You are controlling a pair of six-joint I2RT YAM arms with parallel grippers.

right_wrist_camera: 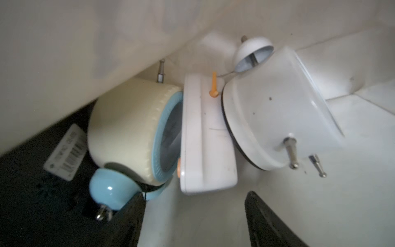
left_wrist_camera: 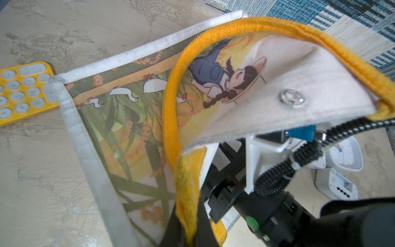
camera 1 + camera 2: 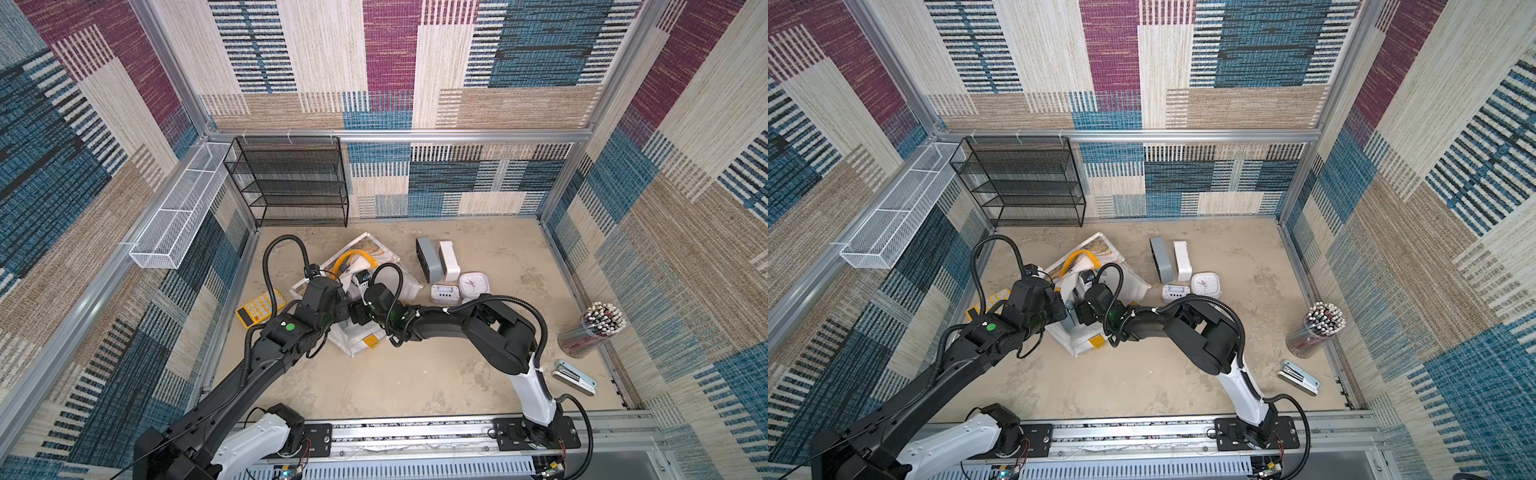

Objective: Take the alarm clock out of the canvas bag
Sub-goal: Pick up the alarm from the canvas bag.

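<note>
Lying crumpled on the table (image 3: 395, 386), the white canvas bag (image 3: 357, 338), printed with a girl and geese, gapes where the left gripper (image 2: 190, 231) pinches its yellow handle (image 2: 171, 132). Only the right wrist view looks inside: the right gripper (image 1: 196, 222), jaws apart, faces a cream-and-blue alarm clock (image 1: 128, 128), perhaps brushing its bell (image 1: 106, 190).

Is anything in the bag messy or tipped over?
Yes. Inside the canvas bag, three clocks lie jumbled: a cream-and-blue bell clock pressed face-first against a flat white clock, with a white bell clock leaning on it.
</note>
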